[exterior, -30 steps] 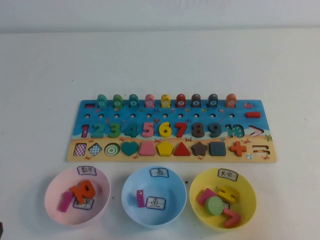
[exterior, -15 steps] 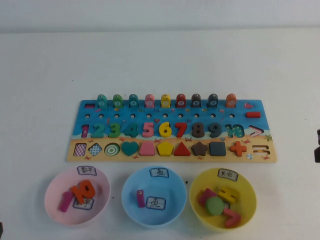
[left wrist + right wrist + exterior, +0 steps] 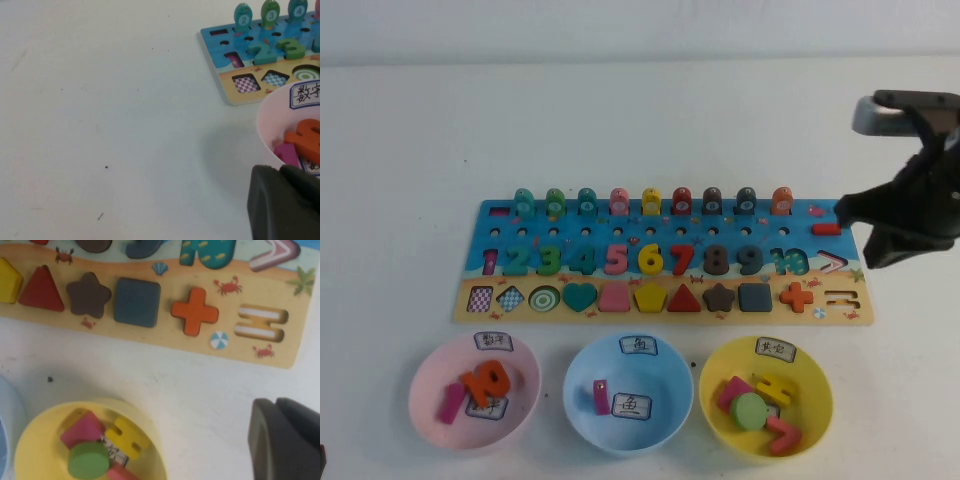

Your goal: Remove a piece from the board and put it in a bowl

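Note:
The red bar piece [image 3: 826,229] lies flat in its slot at the right end of the blue and tan board [image 3: 485,212]. My right gripper [image 3: 880,250] hangs over the board's right edge, just right of the bar, shut and empty. In the right wrist view its fingers [image 3: 287,440] show above bare table, below the board's tan strip [image 3: 150,340] and right of the yellow bowl [image 3: 35,440]. The yellow bowl [image 3: 710,395], with a white label on its rim, stands in front of the board at the right and holds several pieces. My left gripper [image 3: 285,205] is shut and empty beside the pink bowl [image 3: 265,130].
The pink bowl [image 3: 420,390] and the light blue bowl [image 3: 578,400] stand in front of the board, left of the yellow one, each with pieces inside. Upright fish pegs [image 3: 650,202] line the board's far edge. An empty angle-shaped slot [image 3: 831,263] sits below the bar.
My right arm has come in from the right edge and now hangs over the board's right end. The board, bowls and pieces have not moved.

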You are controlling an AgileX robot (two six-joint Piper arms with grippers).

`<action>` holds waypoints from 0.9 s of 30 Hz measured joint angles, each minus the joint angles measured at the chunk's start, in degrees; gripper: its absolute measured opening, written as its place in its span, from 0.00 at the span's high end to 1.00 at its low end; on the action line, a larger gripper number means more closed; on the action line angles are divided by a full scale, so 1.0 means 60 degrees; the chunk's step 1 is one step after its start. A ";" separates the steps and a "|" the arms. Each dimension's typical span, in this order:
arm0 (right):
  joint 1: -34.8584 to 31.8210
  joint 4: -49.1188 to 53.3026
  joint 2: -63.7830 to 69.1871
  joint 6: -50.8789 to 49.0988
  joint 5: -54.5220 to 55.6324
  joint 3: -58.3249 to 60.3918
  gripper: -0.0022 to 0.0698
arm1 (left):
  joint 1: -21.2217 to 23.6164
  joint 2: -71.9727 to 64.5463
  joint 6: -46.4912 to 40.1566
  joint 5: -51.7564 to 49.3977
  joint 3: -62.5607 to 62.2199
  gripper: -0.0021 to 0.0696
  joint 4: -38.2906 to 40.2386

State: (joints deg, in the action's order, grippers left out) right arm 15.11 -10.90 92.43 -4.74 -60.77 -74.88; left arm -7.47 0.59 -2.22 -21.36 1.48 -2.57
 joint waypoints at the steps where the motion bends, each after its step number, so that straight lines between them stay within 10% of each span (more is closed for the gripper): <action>1: 0.0117 0.0094 0.0297 -0.0051 -0.0118 -0.0330 0.99 | 0.0000 0.0000 0.0000 0.0000 0.0000 0.98 0.0000; 15: 0.0258 0.1012 0.4035 -0.1098 -0.1352 -0.4332 0.54 | 0.0000 0.0000 0.0000 0.0000 0.0000 0.98 0.0000; 27: 0.0132 0.1338 0.5529 -0.1362 -0.1530 -0.5970 0.45 | 0.0000 0.0000 0.0000 0.0000 0.0000 0.98 0.0000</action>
State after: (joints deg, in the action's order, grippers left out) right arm 15.91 -2.88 125.61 -12.92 -69.96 -110.70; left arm -7.47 0.59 -2.22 -21.36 1.48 -2.57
